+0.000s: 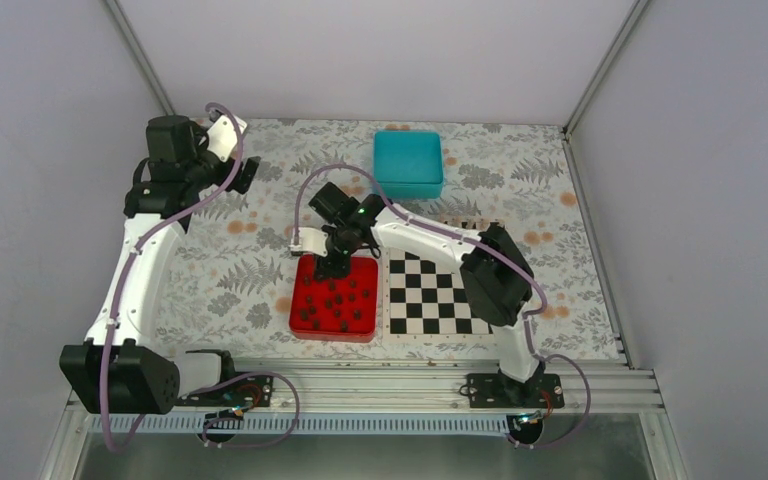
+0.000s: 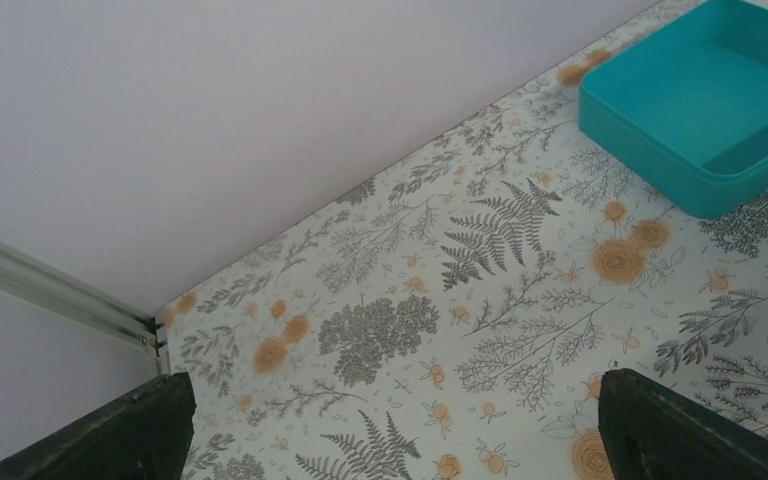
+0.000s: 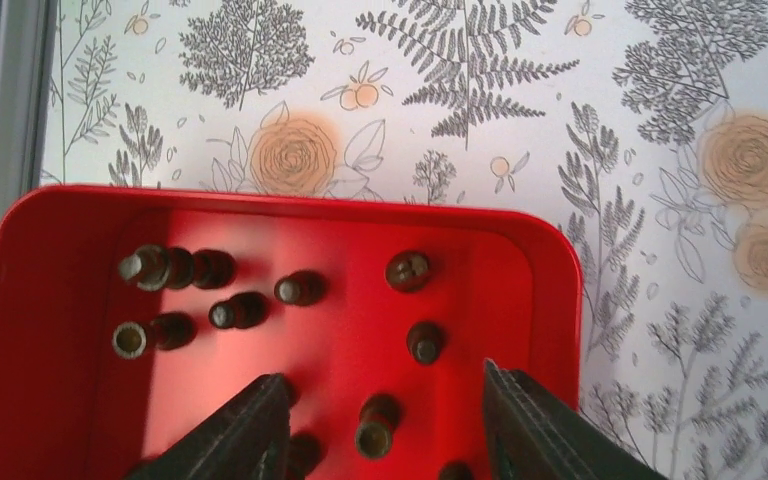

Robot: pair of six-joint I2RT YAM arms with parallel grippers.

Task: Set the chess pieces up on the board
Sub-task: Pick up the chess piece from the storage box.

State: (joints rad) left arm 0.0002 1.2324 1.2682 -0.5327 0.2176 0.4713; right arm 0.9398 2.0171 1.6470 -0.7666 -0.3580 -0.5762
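Several dark chess pieces lie in a red tray left of the black and white board. No dark piece shows on the board. My right gripper hangs over the tray's far edge. In the right wrist view the right gripper is open, its fingers either side of a dark piece lying on the red tray. More pieces lie further in. My left gripper is at the far left; in its wrist view the left gripper is open and empty above the patterned cloth.
A teal box stands behind the board and also shows in the left wrist view. The right arm's elbow covers the board's right side. White walls close the table on three sides; a metal rail runs along the near edge.
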